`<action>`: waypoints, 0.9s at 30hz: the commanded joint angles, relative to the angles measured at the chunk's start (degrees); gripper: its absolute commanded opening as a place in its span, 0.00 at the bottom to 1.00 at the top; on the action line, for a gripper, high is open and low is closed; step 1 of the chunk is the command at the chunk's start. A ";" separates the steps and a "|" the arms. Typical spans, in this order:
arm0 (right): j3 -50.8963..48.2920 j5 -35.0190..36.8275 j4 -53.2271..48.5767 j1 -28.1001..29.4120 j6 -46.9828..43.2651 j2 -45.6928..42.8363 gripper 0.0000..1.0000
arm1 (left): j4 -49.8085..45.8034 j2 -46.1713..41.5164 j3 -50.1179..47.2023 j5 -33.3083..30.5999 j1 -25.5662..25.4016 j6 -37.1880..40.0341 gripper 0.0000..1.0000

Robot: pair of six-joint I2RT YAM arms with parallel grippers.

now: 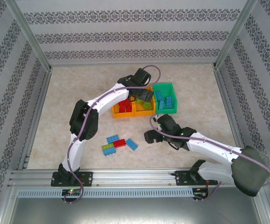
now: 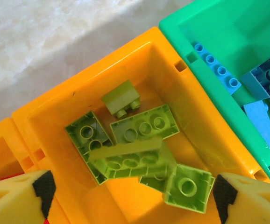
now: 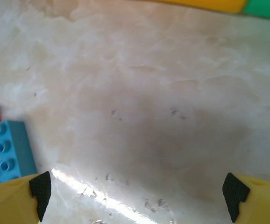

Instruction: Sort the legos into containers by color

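Note:
Three joined containers stand mid-table: an orange bin (image 1: 121, 111) with red legos, a middle orange bin (image 2: 79, 100) and a green bin (image 2: 191, 28) with blue legos (image 2: 216, 70). My left gripper (image 2: 132, 190) hangs open over the middle orange bin. Several light green legos lie in that bin, and one blurred light green brick (image 2: 130, 161) is falling onto them, touching neither finger. My right gripper (image 3: 137, 189) is open low over bare table, with nothing between its fingers. A blue brick (image 3: 4, 149) lies just left of its left finger.
A small cluster of loose legos lies on the table in front of the bins: three blue ones (image 1: 112, 138), a red one (image 1: 120, 143) and a light green one (image 1: 108, 148). Patterned walls and metal rails enclose the table.

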 commanded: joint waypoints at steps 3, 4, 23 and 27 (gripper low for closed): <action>3.26 0.99 1.31 6.00 -5.23 3.87 0.96 | -0.42 -4.42 -2.35 -0.97 0.85 -4.55 1.00; 3.79 0.35 1.33 6.71 -5.76 4.74 0.95 | 0.26 -5.19 -3.19 -0.97 0.96 -5.07 1.00; 14.14 -2.17 1.91 17.22 -11.49 24.43 0.84 | 15.42 -25.31 -30.50 2.37 6.18 -13.84 1.00; 14.82 -1.02 1.20 17.28 -12.03 26.28 0.75 | 16.14 -27.57 -33.32 2.46 7.01 -14.38 1.00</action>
